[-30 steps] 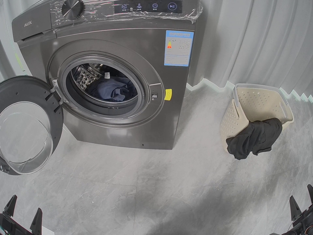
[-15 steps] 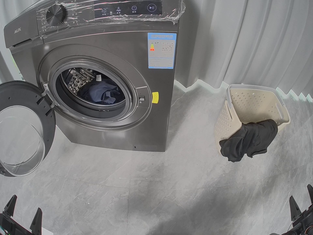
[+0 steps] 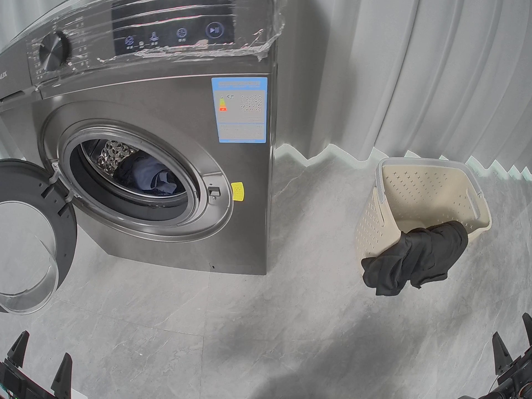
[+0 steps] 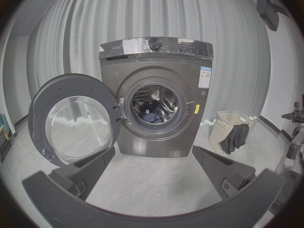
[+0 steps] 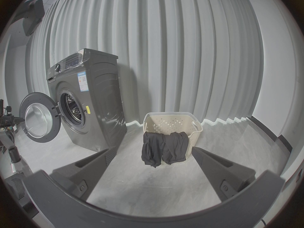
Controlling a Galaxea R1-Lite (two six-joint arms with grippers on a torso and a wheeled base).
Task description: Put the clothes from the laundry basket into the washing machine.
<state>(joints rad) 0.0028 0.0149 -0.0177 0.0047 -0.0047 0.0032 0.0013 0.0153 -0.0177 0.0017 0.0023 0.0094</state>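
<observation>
My head camera has swung right, so the washer (image 3: 166, 112) sits further left in view; nothing on the floor has shifted. My left tool (image 3: 41, 356) and right tool (image 3: 512, 339) hang low, both wide and empty. A black garment (image 3: 415, 259) drapes over the basket (image 3: 371, 223) rim; blue clothes (image 3: 147, 175) lie in the drum. Left wrist: the door (image 4: 72, 117) stands open. Right wrist: the garment hangs down the basket's near wall.

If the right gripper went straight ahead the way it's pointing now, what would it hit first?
The right gripper would most likely meet the black garment draped over the basket's near rim first; only bare floor lies between, though depth is hard to judge.
</observation>
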